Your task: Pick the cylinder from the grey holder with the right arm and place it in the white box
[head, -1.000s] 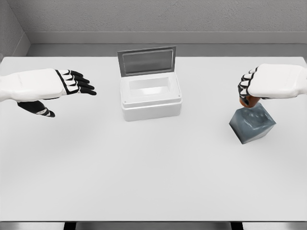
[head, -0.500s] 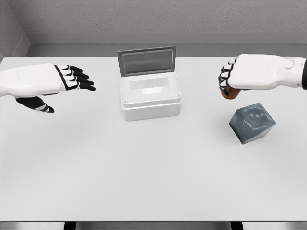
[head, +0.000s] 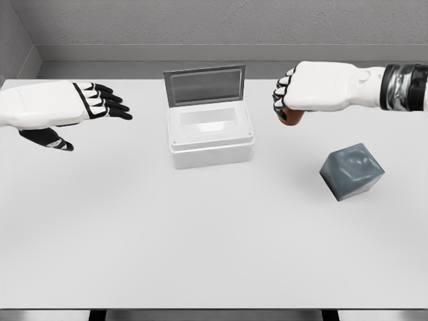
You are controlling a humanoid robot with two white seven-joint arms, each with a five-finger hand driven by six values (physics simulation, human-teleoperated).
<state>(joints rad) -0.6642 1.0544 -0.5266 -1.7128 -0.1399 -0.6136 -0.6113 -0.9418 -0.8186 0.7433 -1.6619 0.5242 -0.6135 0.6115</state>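
My right hand (head: 289, 100) is curled around an orange-brown cylinder (head: 291, 119), of which only the lower end shows below the fingers. It hangs above the table, a short way right of the white box (head: 210, 142). The box stands at the table's middle back with its grey lid (head: 204, 85) tipped up behind it and its inside showing. The grey holder (head: 351, 171), a tilted cube, sits on the table to the lower right of the hand with nothing in it. My left hand (head: 100, 107) hovers at the far left with fingers spread.
The white table (head: 200, 241) stretches wide in front of the box and holder. A grey wall runs behind the table's back edge.
My right hand has carried the cylinder up and to the left, away from the grey holder toward the white box. The left hand has risen slightly.
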